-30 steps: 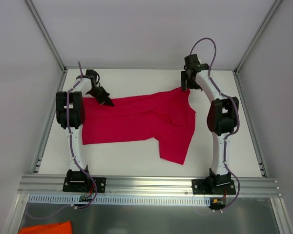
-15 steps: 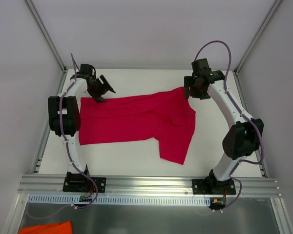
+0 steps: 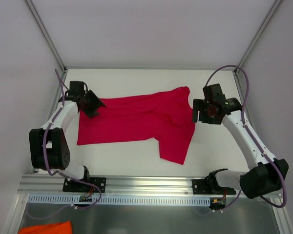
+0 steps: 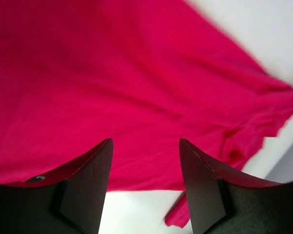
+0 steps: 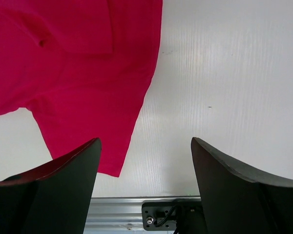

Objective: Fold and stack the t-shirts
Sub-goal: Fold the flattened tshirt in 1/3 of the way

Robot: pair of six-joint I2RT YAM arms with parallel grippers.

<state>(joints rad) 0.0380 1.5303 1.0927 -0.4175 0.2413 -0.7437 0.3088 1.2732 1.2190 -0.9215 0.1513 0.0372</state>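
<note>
Across the middle of the white table (image 3: 136, 80) lies one crimson shirt (image 3: 132, 119), thin, soft and rumpled. Of two grippers, the left gripper (image 3: 93, 106) hangs over the shirt's far left corner, fingers apart and empty. The right gripper (image 3: 197, 111) is just right of the shirt, fingers wide, empty.

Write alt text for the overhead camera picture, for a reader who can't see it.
A red t-shirt lies spread out and rumpled across a white table, seen from above between two robot arms. The left gripper is open over the shirt's far left corner. The right gripper is open beside its right edge.
</note>
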